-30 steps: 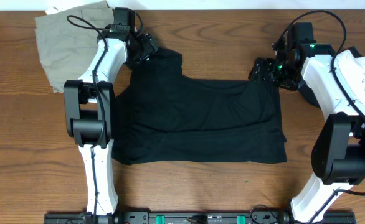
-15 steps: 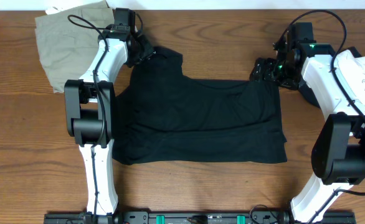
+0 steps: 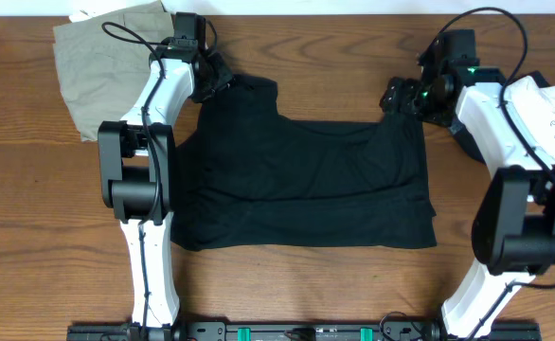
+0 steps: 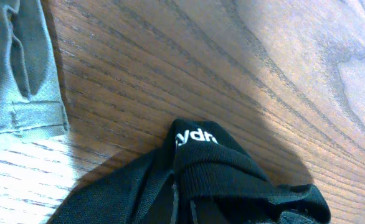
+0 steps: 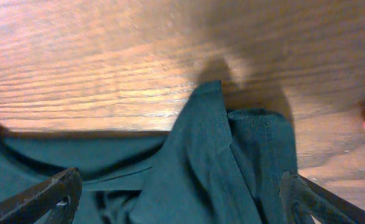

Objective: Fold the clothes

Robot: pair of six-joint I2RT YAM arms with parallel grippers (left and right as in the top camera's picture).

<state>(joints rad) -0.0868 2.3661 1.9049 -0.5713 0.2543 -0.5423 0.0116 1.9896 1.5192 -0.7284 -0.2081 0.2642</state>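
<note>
Though spread mostly flat across the middle of the tabletop (image 3: 31, 237), shows as a black T-shirt (image 3: 306, 180) rumpled at both far sleeves. Has the left tool (image 3: 223, 80) pressed together on the far left sleeve, pinching a bunched hem with white lettering, likely to anchor that corner for a lift. Has the right tool (image 3: 398, 98) poised low over the far right sleeve, fingers (image 5: 61, 190) spread wide to either side of the fabric, gripping nothing yet. Seems set that way so as to straddle the sleeve edge before closing. Puts a folded khaki piece (image 3: 98, 57) at the far left, beside the left arm and apart from the shirt, and a white printed top (image 3: 543, 109) at the right edge beside the right arm, presumably parked aside. Probably calls next for closing on the right sleeve to match the left grip, then carrying both corners toward the near hem together.
</note>
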